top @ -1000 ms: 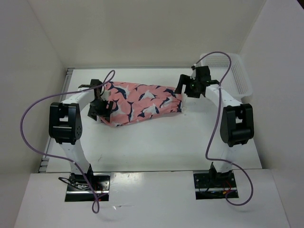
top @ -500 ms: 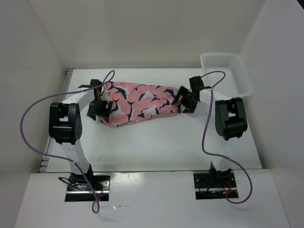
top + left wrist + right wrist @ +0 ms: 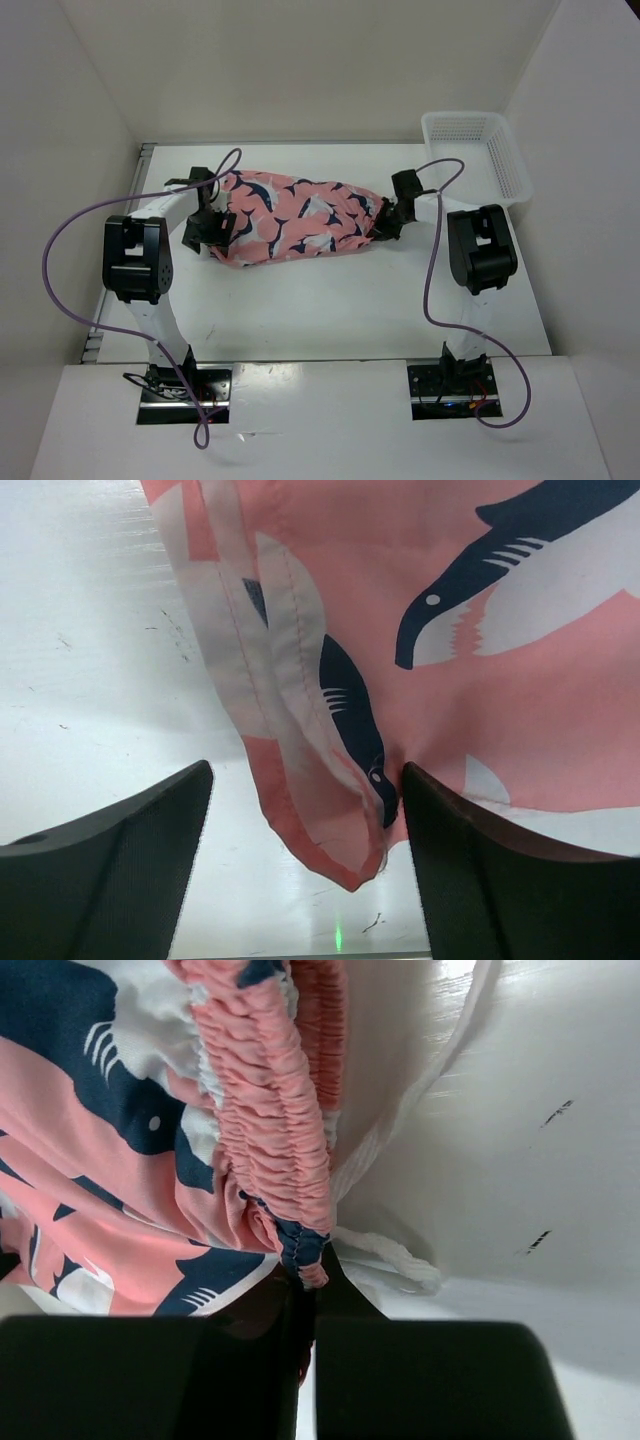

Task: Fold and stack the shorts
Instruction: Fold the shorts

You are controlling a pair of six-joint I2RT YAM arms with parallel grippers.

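The shorts (image 3: pixel 290 218) lie on the white table (image 3: pixel 330 300) toward its far side, stretched left to right between the two arms as a rumpled oblong, not a flat, squared shape. Their shark-like navy and white print shows on top. From above it is hard to say whether the cloth is already doubled over once; the layered hem edges (image 3: pixel 300 810) in the left wrist view suggest at least two plies at that end.

At the right end, the right gripper (image 3: pixel 385 222) has its fingers pressed together on the gathered elastic waistband (image 3: pixel 285 1150), pinching its edge, with a white drawstring (image 3: pixel 395 1255) trailing beside it. At the left end, the left gripper (image 3: pixel 212 225) stands spread, its two fingers either side of the hem corner and not closed on it.

By my reading the task is early. One end is gripped, the other is only straddled, no tidy fold is finished, and nothing is stacked. Only this one pair is in view. The white mesh basket (image 3: pixel 470 116) sits well apart at the far right corner.
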